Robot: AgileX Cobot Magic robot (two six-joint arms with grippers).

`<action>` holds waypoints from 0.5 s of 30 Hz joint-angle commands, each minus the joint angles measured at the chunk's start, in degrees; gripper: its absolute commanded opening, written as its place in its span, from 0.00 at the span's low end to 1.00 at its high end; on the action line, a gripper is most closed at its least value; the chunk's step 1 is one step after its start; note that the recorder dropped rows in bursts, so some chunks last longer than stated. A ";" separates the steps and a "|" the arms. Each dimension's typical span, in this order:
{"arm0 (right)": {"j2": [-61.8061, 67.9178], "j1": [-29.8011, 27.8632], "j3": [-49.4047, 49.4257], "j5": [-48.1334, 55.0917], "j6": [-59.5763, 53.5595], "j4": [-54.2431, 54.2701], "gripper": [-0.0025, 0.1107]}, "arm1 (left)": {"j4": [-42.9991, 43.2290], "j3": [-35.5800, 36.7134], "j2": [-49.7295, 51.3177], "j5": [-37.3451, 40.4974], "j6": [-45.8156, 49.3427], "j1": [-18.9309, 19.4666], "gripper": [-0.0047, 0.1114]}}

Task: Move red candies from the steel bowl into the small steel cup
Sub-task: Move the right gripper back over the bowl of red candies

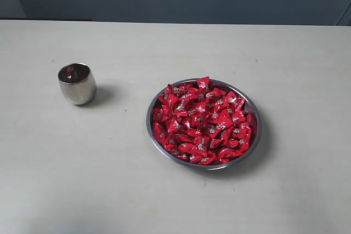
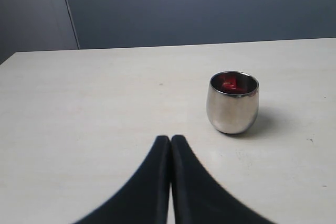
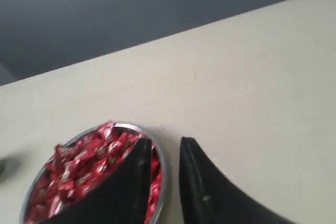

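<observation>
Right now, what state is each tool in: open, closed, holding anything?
Left tool: closed, holding nothing.
Right tool: mostly closed, nothing between its fingers.

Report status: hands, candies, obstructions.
Left hand shut, empty. Right hand mostly shut, empty. Shiny red wrapped candies heaped in wide shallow steel bowl; small rounded steel cup shows red inside. Nothing between.

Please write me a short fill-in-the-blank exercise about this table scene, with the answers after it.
The bowl holds many ___ candies.
In the exterior view, the cup stands to the ___ of the bowl.
The left gripper is ___, its tips touching.
Missing words: red; left; shut.
</observation>
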 commanded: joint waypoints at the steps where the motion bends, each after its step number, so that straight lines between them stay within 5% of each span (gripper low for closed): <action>1: 3.36 1.32 0.20 10.72 -14.45 18.55 0.20 | -0.12 0.22 -0.26 0.03 -0.07 0.03 0.04; 7: 11.62 1.47 0.20 20.42 -36.96 37.57 0.20 | -0.12 0.22 -0.26 0.03 -0.07 0.03 0.04; 15: 26.55 1.47 -2.77 10.57 -49.22 38.05 0.20 | -0.12 0.22 -0.26 0.03 -0.07 0.03 0.04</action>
